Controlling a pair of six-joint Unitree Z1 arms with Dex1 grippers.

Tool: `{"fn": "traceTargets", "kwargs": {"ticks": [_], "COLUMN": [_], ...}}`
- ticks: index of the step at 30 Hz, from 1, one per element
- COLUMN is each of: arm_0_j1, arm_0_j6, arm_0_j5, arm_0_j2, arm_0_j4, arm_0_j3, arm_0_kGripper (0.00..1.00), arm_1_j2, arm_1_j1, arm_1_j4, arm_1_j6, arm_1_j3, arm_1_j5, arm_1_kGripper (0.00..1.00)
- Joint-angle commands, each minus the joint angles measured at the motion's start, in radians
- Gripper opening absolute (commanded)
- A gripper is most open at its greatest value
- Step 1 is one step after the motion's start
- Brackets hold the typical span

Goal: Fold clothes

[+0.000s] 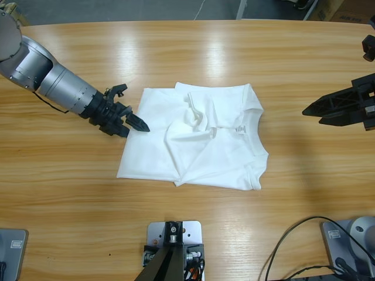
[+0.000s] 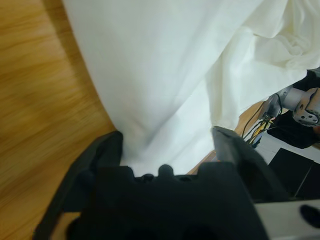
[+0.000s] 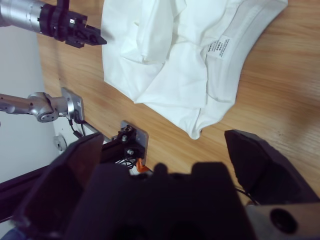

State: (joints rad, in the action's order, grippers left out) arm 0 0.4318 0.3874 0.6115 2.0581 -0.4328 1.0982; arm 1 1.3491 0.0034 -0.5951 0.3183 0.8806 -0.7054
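The clothes, one white T-shirt [image 1: 199, 146], lie partly folded and rumpled on the middle of the wooden table [image 1: 187, 52]. The neck label [image 1: 239, 127] faces up near the shirt's right side. My left gripper [image 1: 136, 120] is at the shirt's left edge, and in the left wrist view its jaws stand open [image 2: 167, 137] with white cloth [image 2: 165, 65] filling the gap between them. My right gripper [image 1: 313, 116] hovers open at the table's right side, well clear of the shirt [image 3: 165, 65]. The right wrist view also shows the label [image 3: 220, 46] and the left gripper [image 3: 95, 39].
Bare wood surrounds the shirt on all sides. Black cables [image 1: 293, 246] loop over the front right corner of the table. A cardboard box [image 1: 345, 9] stands beyond the far right edge.
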Motion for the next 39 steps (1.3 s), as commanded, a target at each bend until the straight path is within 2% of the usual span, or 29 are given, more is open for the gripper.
{"fn": "traceTargets", "kwargs": {"ticks": [1,9,14,21,33,37,39], "arm_0_j1": [-0.008,-0.008,-0.019,-0.144,-0.366,-0.37,-0.335], "arm_0_j6": [-0.016,-0.024,-0.025,-0.04,-0.132,-0.135,-0.128], "arm_0_j5": [0.008,0.007,-0.036,-0.093,-0.149,-0.159,-0.159], "arm_0_j2": [0.031,0.053,0.045,-0.008,-0.177,-0.213,-0.235], "arm_0_j4": [0.01,0.009,0.008,0.008,-0.081,-0.118,-0.137], "arm_0_j3": [-0.011,0.012,-0.019,-0.122,-0.181,-0.166,-0.17], "arm_0_kGripper": [0.0,0.0,0.0,0.0,0.0,0.0,0.0], "arm_1_j2": [0.024,0.027,0.03,0.032,0.063,0.072,0.074], "arm_1_j1": [0.013,0.013,0.013,0.016,0.076,0.111,0.118], "arm_1_j4": [-0.015,-0.015,-0.015,-0.015,0.015,0.036,0.037], "arm_1_j6": [-0.013,-0.013,-0.013,-0.013,0.01,0.03,0.03], "arm_1_j3": [-0.02,-0.018,-0.014,-0.011,0.006,0.013,0.013], "arm_1_j5": [0.011,0.011,0.01,0.009,0.012,0.017,0.019], "arm_1_kGripper": [0.982,0.982,0.97,0.959,0.959,0.959,0.959]}}
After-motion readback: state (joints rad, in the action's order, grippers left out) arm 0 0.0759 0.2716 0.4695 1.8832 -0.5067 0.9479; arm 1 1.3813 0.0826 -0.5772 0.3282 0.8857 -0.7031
